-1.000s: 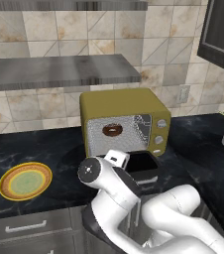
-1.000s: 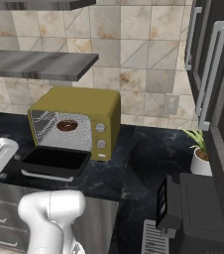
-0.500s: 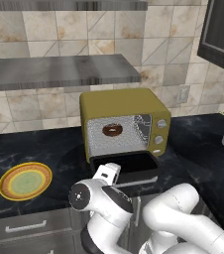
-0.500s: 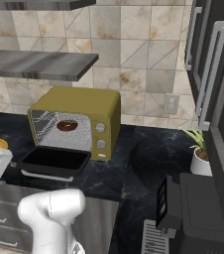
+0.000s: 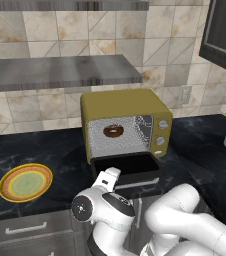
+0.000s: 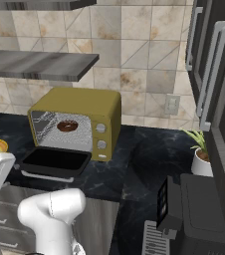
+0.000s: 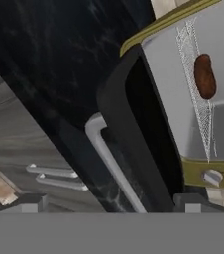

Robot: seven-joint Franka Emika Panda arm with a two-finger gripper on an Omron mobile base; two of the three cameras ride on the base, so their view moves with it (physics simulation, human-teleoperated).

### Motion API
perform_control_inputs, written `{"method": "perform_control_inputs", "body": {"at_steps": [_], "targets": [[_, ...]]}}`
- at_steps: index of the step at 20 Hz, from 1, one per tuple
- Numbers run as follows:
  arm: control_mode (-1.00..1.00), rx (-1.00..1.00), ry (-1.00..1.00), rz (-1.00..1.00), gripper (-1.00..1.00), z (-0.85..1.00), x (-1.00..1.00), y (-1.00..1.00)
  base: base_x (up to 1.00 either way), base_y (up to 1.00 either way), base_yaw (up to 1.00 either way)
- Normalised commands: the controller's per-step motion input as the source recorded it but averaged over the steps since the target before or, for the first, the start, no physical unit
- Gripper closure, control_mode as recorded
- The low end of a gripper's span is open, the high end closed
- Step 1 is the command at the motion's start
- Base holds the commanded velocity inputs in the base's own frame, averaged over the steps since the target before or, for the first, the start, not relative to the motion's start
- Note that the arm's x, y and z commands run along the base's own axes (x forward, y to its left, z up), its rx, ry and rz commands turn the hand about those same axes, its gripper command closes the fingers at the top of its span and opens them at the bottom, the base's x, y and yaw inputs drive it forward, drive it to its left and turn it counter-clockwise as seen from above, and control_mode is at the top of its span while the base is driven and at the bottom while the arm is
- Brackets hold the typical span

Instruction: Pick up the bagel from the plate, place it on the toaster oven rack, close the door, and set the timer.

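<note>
- The bagel [image 5: 113, 131] already lies on the toaster oven rack [image 5: 101, 141] inside the olive oven [image 5: 125, 102], at about 12 o'clock from the robot; the plate [image 5: 25, 182] sits bare on the dark worktop [image 5: 50, 150] at about 10 o'clock.
- The door [image 5: 127, 168] hangs open, folded down flat toward the robot, with its silver handle [image 7: 109, 158] along the near edge.
- The gripper [image 7: 111, 204] hovers in front of and a little above that handle's left end; its fingers [image 7: 28, 202] stand spread wide and hold nothing.
- Risk: the next step looks like closing the door. Dipping beneath it, the fingers could catch the worktop's front edge or the drawer pulls [image 7: 52, 171] before they reach the handle.
- Risk: a push placed off-centre on the handle could slip off the bar, so the door drops back open.
- Risk: a hard shove could jolt the oven and roll the bagel on the mesh.
- Risk: the dials [image 5: 160, 141] at about 1 o'clock are small; spread fingers may brush the wrong one when setting the timer.
</note>
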Motion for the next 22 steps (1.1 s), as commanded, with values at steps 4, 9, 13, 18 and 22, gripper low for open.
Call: {"method": "perform_control_inputs", "body": {"at_steps": [4, 9, 13, 18, 22], "targets": [[-1.0, 0.0, 0.0, 0.0, -1.0, -0.09, 0.32, 0.24, 0.0, 0.0, 0.0], [-1.0, 0.0, 0.0, 0.0, -1.0, -0.02, 0.26, 0.3, 0.0, 0.0, 0.0], [-1.0, -0.01, 0.0, 0.0, -1.0, -0.18, 0.22, 0.15, 0.0, 0.0, 0.0], [-1.0, -0.02, -0.02, 0.0, -1.0, -0.28, 0.24, 0.01, 0.0, 0.0, 0.0], [-1.0, -0.02, -0.03, 0.0, -1.0, -0.2, 0.26, 0.0, 0.0, 0.0, 0.0]]}}
